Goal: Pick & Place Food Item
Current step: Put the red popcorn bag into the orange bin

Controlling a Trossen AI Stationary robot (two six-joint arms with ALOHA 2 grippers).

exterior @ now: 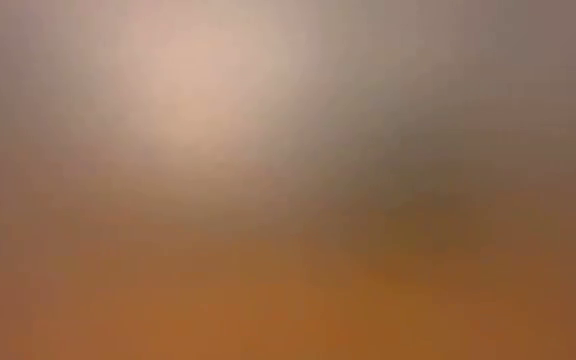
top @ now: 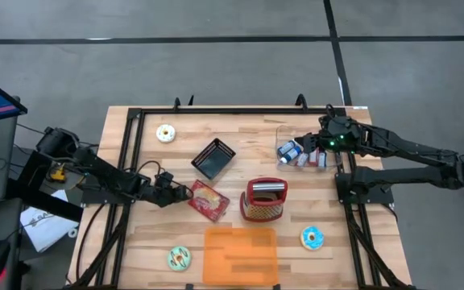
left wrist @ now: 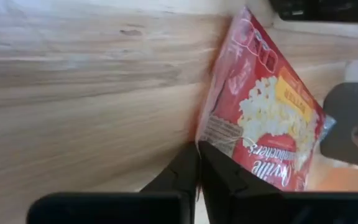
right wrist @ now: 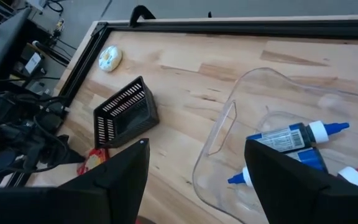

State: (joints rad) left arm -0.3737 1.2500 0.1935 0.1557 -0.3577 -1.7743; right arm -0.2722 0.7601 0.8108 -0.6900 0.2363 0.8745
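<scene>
Popcorn bag, flat glossy red plastic, lies mid-worktop on pale wood grain; left tool pinches its corner; right tool spread

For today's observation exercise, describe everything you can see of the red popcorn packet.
The flat red popcorn packet, glossy like plastic film, shows printed popcorn, a yellow label and white lettering. It lies askew on the wooden table, in front of the black mesh basket and to the left of the red basket. The left gripper has its fingers shut on its corner.
</scene>
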